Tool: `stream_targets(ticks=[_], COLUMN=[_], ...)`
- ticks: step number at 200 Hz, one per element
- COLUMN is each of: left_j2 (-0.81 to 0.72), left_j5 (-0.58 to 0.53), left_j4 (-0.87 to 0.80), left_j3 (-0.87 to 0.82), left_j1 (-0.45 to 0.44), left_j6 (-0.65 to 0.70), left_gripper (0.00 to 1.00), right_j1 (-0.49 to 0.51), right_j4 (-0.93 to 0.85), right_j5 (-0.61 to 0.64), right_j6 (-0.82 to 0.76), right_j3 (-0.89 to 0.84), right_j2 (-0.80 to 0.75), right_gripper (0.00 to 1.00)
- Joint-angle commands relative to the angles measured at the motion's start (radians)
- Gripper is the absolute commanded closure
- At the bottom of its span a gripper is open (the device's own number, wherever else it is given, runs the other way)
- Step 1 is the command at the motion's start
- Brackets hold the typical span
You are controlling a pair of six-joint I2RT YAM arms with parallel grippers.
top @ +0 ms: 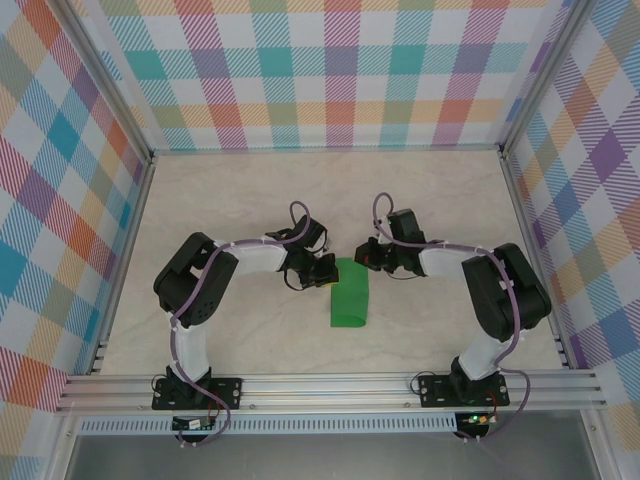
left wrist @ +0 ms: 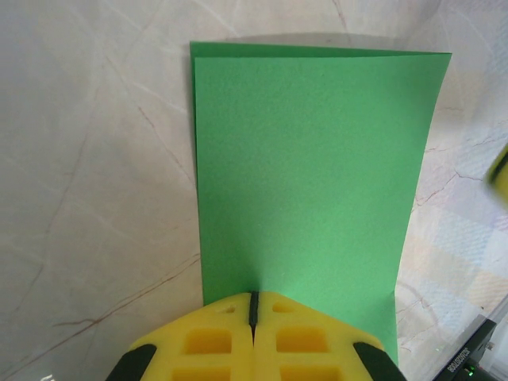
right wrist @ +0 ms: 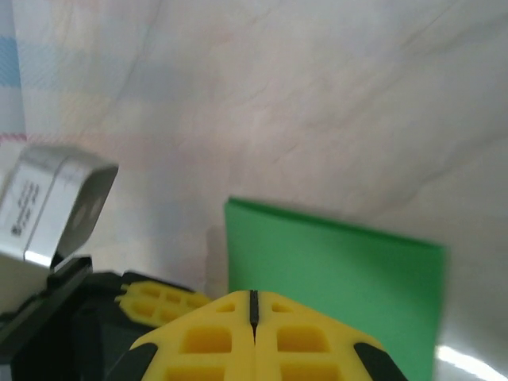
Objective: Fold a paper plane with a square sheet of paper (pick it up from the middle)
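Note:
The square sheet of paper (top: 350, 293) lies on the table, folded in half into a bright green rectangle. Its two layers show slightly offset along one edge in the left wrist view (left wrist: 309, 175). My left gripper (top: 322, 270) is shut, and its yellow tips (left wrist: 254, 295) rest over the paper's left edge near the far end. My right gripper (top: 368, 254) is shut too, tips together (right wrist: 254, 294), just above the paper's far right corner (right wrist: 341, 270). I see no paper between either pair of fingers.
The marble-patterned table (top: 230, 200) is fenced by metal rails and plaid walls (top: 330, 70). The left gripper's fingers (right wrist: 159, 302) and wrist camera (right wrist: 51, 206) sit close beside my right gripper.

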Motion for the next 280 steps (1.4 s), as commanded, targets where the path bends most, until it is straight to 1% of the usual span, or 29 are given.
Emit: stream_targets(ticks=[1,40,70,89,106,123,138,160,197,231,280], left_j2=[0.126,0.121,0.118,0.118,0.114,0.113,0.114,0.121,0.124,0.126,0.127], left_j5=[-0.197,-0.203,-0.206,-0.205,-0.207,-0.206,-0.206,-0.206,-0.214,-0.219,-0.228], left_j4=[-0.225,-0.228,-0.226,-0.222,-0.219,-0.217,-0.216,-0.214,-0.214,-0.214,-0.214], left_j3=[-0.082,-0.088,-0.098,-0.101,-0.104,-0.105,-0.102,-0.097,-0.094,-0.096,-0.098], left_j1=[-0.004,-0.004,-0.004,-0.004,-0.004,-0.004,-0.004,-0.004,-0.004,-0.004,-0.004], left_j6=[0.024,0.024,0.025,0.026,0.024,0.025,0.026,0.025,0.026,0.026,0.019], left_gripper=[1.00,1.00,1.00,1.00,1.00,1.00,1.00,1.00,1.00,1.00,1.00], right_j1=[0.002,-0.012,-0.085,-0.124,-0.129,-0.117,-0.079,-0.019,0.033,0.060,0.069], right_j4=[0.019,-0.033,-0.084,-0.128,-0.166,-0.150,-0.140,-0.146,-0.122,-0.125,-0.161], right_j5=[-0.032,0.008,0.066,0.126,0.164,0.120,0.055,-0.037,-0.105,-0.136,-0.123], right_j6=[0.033,0.011,0.008,0.008,-0.003,-0.010,-0.035,-0.032,0.013,0.010,-0.003], right_j3=[0.010,0.039,0.054,0.073,0.085,0.064,0.035,-0.004,-0.094,-0.144,-0.188], right_j2=[0.054,0.108,0.124,0.105,0.054,-0.012,-0.065,-0.078,-0.088,-0.095,-0.098], right_gripper=[1.00,1.00,1.00,1.00,1.00,1.00,1.00,1.00,1.00,1.00,1.00])
